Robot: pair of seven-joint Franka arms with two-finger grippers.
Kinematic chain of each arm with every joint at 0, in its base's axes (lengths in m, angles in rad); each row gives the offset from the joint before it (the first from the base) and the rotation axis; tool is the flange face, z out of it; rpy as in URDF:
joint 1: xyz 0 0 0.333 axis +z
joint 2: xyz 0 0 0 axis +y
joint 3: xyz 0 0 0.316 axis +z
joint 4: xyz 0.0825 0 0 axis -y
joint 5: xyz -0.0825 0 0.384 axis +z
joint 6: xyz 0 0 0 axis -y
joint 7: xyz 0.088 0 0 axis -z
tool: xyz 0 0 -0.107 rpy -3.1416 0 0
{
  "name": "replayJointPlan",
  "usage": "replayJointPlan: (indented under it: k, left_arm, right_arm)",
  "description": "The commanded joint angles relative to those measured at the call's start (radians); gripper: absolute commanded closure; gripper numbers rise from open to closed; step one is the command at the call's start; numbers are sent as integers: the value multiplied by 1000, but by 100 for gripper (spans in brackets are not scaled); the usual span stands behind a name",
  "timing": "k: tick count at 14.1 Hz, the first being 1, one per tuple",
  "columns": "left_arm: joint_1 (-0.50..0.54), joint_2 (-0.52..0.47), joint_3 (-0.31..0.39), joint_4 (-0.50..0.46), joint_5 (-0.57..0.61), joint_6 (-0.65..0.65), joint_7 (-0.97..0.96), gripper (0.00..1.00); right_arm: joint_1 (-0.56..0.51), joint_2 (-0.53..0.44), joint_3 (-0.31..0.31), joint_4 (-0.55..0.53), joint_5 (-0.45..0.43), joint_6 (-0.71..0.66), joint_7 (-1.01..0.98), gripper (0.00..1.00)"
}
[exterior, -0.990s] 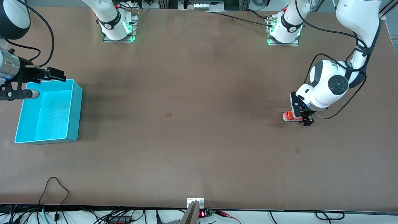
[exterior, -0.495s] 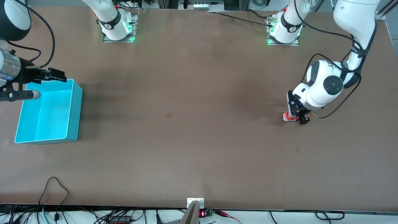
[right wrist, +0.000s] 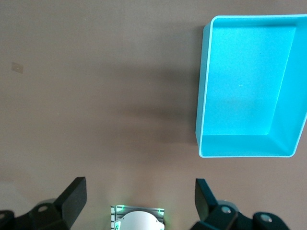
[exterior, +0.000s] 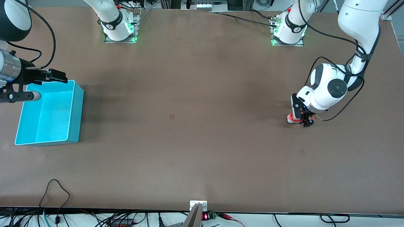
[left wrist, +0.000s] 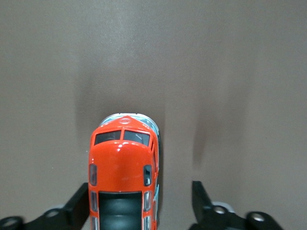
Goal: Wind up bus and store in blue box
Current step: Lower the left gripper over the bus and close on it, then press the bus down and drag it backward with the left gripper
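Observation:
The small orange bus [exterior: 291, 119] stands on the table toward the left arm's end. My left gripper [exterior: 302, 119] is down at the table around it, open. In the left wrist view the bus [left wrist: 122, 177] sits between the fingers, close against one finger [left wrist: 79, 203], with a gap to the other. My left gripper [left wrist: 139, 194] is not closed on it. The blue box [exterior: 75, 104] stands empty at the right arm's end of the table. My right gripper [exterior: 44, 82] hangs open and empty above the box's corner. The right wrist view shows the box [right wrist: 240, 96] below my right gripper [right wrist: 139, 194].
The brown table [exterior: 189, 94] spreads wide between the bus and the box. Both arm bases [exterior: 120, 28] stand at the table's edge farthest from the front camera. Cables lie off the edge nearest to the front camera.
My left arm has moved down slightly, bringing its gripper closer over the bus. The bus, the box and the right arm have not moved.

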Motion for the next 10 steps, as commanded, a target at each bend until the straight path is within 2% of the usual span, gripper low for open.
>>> replayJointPlan:
  k: [1, 2, 4, 10]
  left_arm:
    - [15, 0, -12, 3, 21, 13, 12, 38]
    - [15, 1, -12, 3, 21, 22, 13, 49]
    - [15, 3, -12, 3, 21, 23, 13, 64]
    - [15, 19, -10, 7, 21, 19, 28, 71]
  right_arm:
    - [-1, -3, 4, 2, -10, -12, -3, 0]
    - [-1, -3, 4, 2, -10, -12, -3, 0]
    - [-3, -3, 4, 2, -10, -12, -5, 0]
    - [-3, -3, 4, 2, -10, -14, -5, 0]
